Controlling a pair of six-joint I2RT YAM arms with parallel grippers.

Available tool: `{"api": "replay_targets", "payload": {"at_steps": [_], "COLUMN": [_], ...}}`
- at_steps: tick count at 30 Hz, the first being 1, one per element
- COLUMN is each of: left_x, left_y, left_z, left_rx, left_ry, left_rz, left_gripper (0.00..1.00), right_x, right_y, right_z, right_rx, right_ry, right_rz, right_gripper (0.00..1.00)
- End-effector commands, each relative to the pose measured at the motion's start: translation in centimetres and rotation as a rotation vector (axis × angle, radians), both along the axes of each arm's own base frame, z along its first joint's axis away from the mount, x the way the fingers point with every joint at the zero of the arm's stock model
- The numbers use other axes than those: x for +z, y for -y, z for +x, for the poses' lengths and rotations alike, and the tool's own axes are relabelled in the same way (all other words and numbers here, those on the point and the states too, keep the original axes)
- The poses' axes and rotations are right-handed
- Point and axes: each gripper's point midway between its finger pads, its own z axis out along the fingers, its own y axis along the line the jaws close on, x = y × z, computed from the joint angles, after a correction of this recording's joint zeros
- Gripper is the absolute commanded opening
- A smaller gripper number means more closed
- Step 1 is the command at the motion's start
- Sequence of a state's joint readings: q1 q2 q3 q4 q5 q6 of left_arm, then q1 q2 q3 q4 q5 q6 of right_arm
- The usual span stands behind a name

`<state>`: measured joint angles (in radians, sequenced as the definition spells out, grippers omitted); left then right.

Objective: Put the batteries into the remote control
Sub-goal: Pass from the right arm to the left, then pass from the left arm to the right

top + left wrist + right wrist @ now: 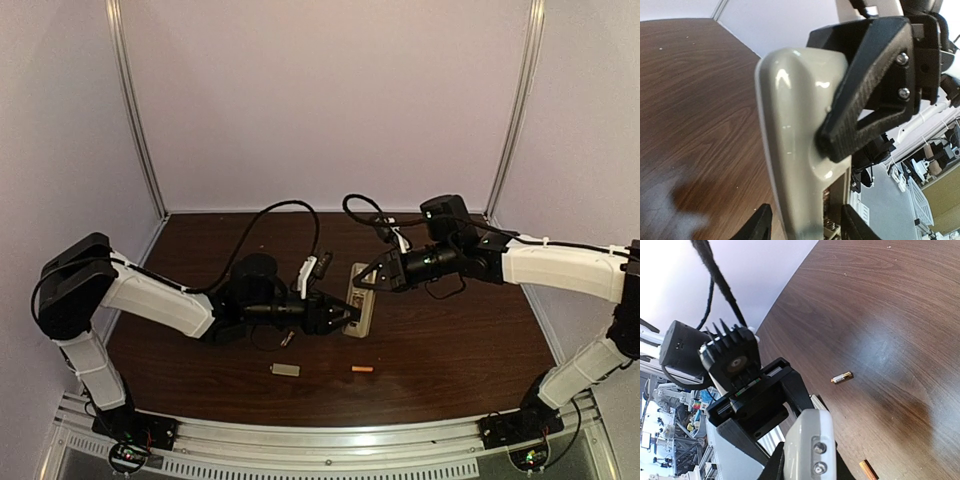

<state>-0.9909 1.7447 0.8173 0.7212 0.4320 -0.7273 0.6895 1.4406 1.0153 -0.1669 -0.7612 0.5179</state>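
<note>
Well, I see the right gripper (366,281) clenched on the far end of the remote (357,298) at mid-table. Its black angular fingers (865,100) press on the glossy beige back, which has rounded corners. The left gripper (347,316) stands parted around the near end, beside the open bay (836,200). A thin gap shows on one side, so it grasps nothing. One short copper cylinder battery (362,369) lies on the dark wood-grain table (450,330), the second battery (287,338) is well apart from it, and a flat grey plate (285,369) lies near one of them.
</note>
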Motion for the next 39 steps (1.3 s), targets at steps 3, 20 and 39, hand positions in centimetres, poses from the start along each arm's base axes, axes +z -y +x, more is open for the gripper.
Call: {"api": "replay_targets", "payload": {"at_steps": [3, 20, 39], "left_x": [4.3, 8.4, 2.8], "left_y": [0.9, -0.8, -3.1], "left_z": [-2.5, -1.5, -0.7], "left_rx": [-0.151, -0.057, 0.104], "left_ry": [0.001, -0.095, 0.150], "left_rz": [-0.216, -0.534, 0.008], "left_gripper": [0.34, 0.09, 0.97], "right_x": [4.0, 5.7, 2.7], "right_y": [-0.9, -1.0, 5.3], "right_z": [-1.4, -0.4, 2.6], "right_rx": [0.082, -0.024, -0.218], "right_ry": [0.047, -0.003, -0.053], "right_rz": [0.162, 0.353, 0.232], "right_gripper": [0.06, 0.24, 0.00]}}
